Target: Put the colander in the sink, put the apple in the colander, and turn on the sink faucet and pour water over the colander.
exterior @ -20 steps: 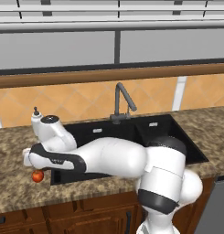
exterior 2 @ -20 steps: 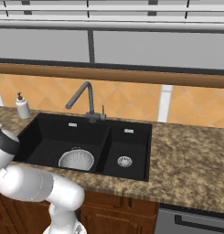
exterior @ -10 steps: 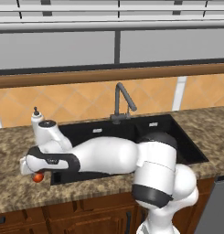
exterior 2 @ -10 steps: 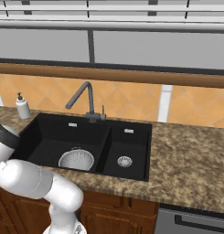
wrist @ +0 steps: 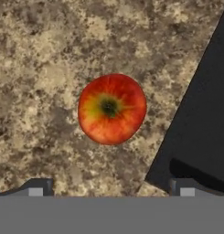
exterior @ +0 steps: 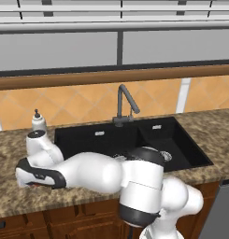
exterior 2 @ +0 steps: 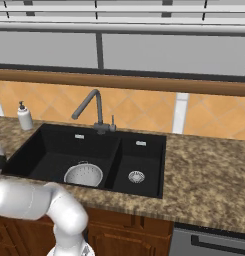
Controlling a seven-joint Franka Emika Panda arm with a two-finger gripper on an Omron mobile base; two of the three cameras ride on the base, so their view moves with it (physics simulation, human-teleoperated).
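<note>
Tool (wrist: 109, 189) jaws stand spread wide and empty, fingertips (wrist: 38, 187) at the bottom of the hand view, hovering over the speckled surface (wrist: 40, 68). Apple (wrist: 112, 109) lies on it at twelve o'clock from the tool, untouched, the sink (wrist: 205, 123) edge at three o'clock. Colander (exterior 2: 83, 174) sits in the large basin, the sink faucet (exterior 2: 94, 107) at its twelve o'clock.

No writing, label, brand or number could be read anywhere. The soap bottle (exterior 2: 25, 116) was plain white. The apple (wrist: 112, 109) bore no sticker.
</note>
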